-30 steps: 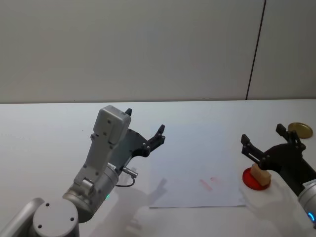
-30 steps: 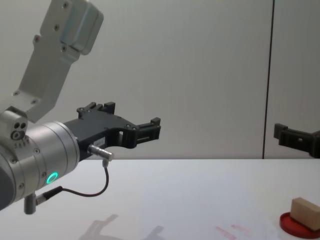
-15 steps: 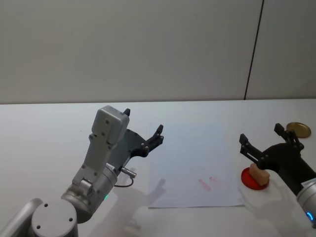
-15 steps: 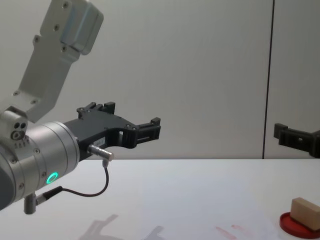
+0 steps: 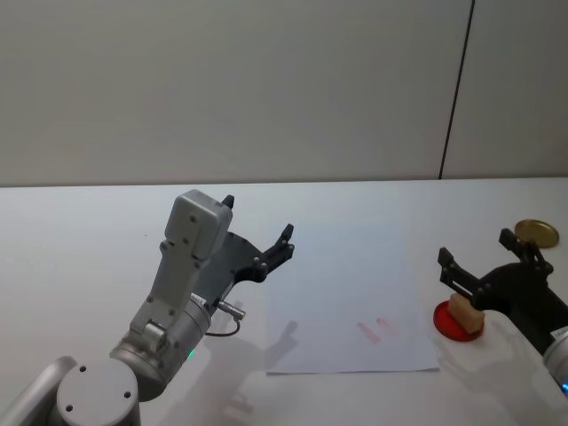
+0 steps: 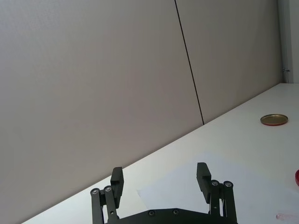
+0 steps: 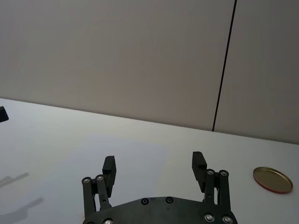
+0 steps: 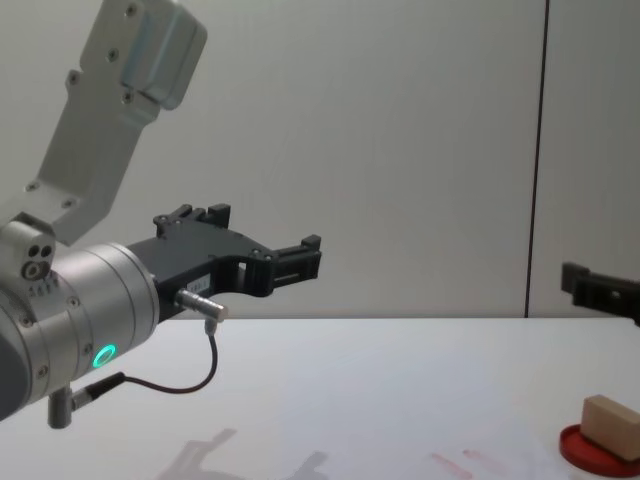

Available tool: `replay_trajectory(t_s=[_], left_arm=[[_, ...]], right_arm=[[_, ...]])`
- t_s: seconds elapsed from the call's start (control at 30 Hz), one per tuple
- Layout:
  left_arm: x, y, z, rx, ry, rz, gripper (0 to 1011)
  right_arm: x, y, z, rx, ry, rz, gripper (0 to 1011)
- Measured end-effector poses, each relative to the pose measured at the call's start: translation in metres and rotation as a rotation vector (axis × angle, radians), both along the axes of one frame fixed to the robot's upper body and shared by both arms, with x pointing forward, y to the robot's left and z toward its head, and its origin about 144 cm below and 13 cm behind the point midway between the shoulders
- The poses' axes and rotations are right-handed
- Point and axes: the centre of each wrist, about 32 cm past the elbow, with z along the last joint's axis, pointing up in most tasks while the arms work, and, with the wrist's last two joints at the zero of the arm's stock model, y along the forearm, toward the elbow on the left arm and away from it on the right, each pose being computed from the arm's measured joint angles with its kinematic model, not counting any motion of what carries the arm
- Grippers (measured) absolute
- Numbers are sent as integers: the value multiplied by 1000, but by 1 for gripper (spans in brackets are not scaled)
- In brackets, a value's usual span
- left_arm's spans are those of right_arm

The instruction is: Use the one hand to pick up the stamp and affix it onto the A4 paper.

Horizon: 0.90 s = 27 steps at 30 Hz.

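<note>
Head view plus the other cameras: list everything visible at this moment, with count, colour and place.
stamp: one, light tan wood, standing on the red disc
red disc: one, red, flat on the table just right of the paper
paper: one, white with faint pink marks, table centre
round lid: one, gold, far right, behind the disc
table: one, white
wall: grey, dark vertical seam, behind the table
left gripper: one, black, open, raised left of the paper
right gripper: one, black, open, above the stamp, not touching

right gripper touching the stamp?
Apart. Chest view shows it: the right gripper hangs open above the stamp, with bare table between them. The stamp rests on the red disc.
</note>
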Motion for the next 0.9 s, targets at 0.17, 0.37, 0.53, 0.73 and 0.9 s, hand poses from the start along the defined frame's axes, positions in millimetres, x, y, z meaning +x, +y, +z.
replay_trajectory(t_s=[0.17,0.37,0.53,0.73,0.9], left_arm=[[0,0,0,0,0,0,993],[0,0,0,0,0,0,993],[0,0,0,0,0,0,993],[0,0,0,0,0,0,993],[0,0,0,0,0,0,993]], right_arm=[[1,-9,-3,-10,30,13,1001],[4,-22,-10,-26,75,40,1001],[7,-31,-16,-39,108,61,1001],[11,-36,-21,-46,135,77,1001],[15,-40,-27,-53,157,86,1001]])
